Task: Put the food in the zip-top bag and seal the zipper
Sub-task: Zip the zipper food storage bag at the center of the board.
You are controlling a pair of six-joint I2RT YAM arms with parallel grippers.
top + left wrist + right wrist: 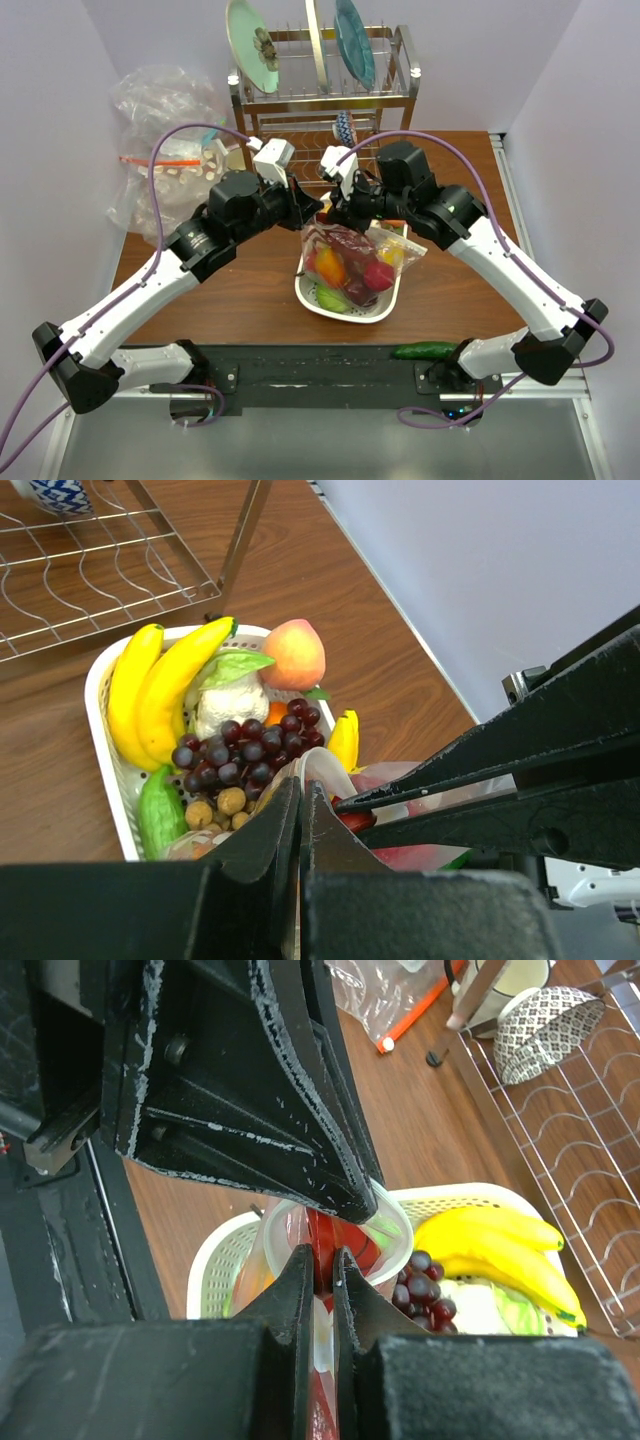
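The zip-top bag (352,258) hangs over the white tray (318,300), holding red, orange and yellow food (340,265). My left gripper (311,213) is shut on the bag's mouth edge, and in the left wrist view its tips (300,792) pinch the clear film. My right gripper (336,214) is shut on the opposite side of the mouth (322,1260). The pale zipper rim (398,1228) forms an open loop between the two grippers, with a red food piece (350,1242) showing inside. A peach (294,653) lies in the tray.
Yellow bananas (165,685), dark grapes (240,745) and green pieces lie in the tray. A metal dish rack (325,95) with plates stands at the back. A bulky clear bag (165,140) sits back left. A green cucumber (424,350) lies by the right arm's base.
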